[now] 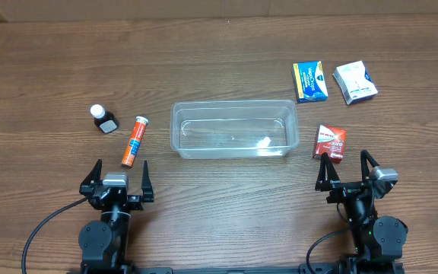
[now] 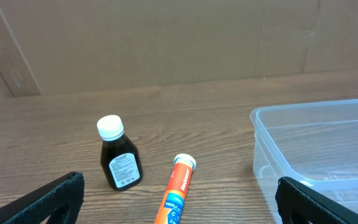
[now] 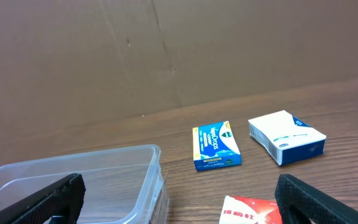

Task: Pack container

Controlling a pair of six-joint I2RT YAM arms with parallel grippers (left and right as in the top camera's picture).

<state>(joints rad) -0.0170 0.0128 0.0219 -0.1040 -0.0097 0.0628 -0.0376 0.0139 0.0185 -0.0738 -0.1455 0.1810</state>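
- The container (image 1: 234, 104) is set at the middle of the bench (image 1: 219, 221), between the two arms and a little ahead of them, open side up.
- Its long axis is laid left to right across the bench. One short end is turned toward the bottle and tube, the other toward the boxes.
- The left end effector (image 1: 121, 171) and the right end effector (image 1: 345, 166) are both held with fingers spread wide, and nothing is gripped.
- The orange tube (image 1: 134, 141) is laid on its side, so it is likely to be rolled away if one finger touches first.
- The red box (image 1: 330, 142) is placed just beside the container's right end. The clear wall could be struck there and the container shoved.
- The dark bottle (image 1: 103, 119) is stood upright and could be toppled by a low approach.
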